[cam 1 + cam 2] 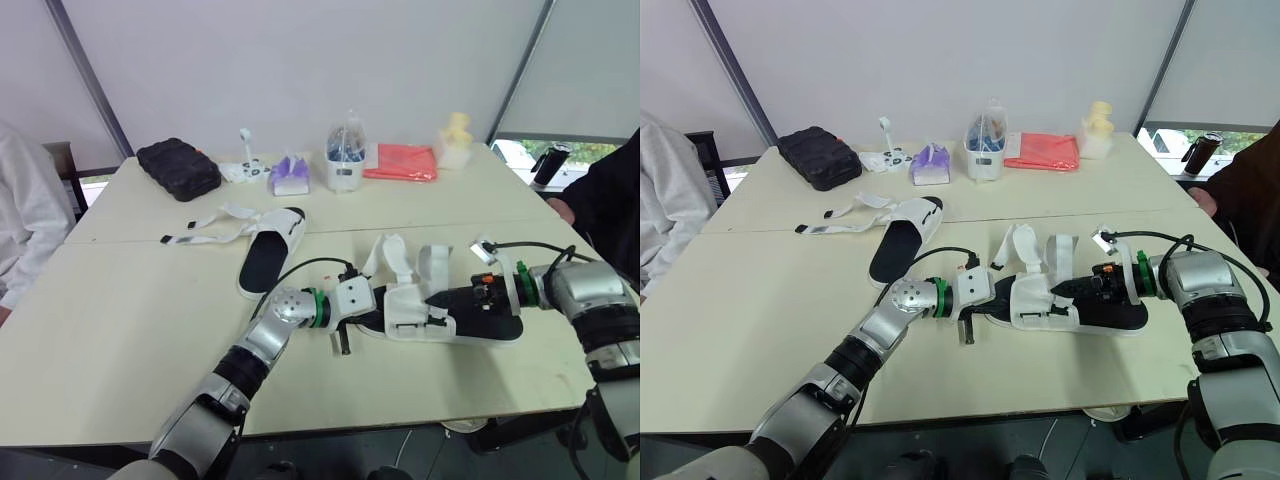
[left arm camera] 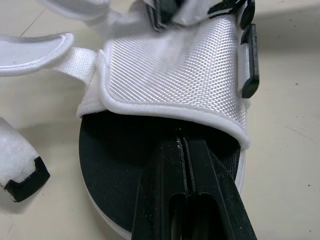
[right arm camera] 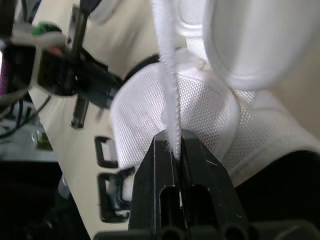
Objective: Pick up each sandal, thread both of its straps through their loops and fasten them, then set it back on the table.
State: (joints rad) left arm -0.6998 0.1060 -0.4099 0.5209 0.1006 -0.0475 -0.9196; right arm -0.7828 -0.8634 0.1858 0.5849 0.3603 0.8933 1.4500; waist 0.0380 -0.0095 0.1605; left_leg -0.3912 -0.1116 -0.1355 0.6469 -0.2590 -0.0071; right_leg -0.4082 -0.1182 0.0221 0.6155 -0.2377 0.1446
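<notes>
Right claw tight on strap of white sandal, left claw closed over footbed

The table is bearing a near sandal at five o'clock, a far sandal at centre, and a black case at eleven.

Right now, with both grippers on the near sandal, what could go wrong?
The right gripper pinches the strap by its thin edge, so it may slip free when pulled toward the loops. The left gripper, shut, seems only tucked into the sandal over its black footbed, not clamping it, so a strap pull could drag the sandal away.
</notes>
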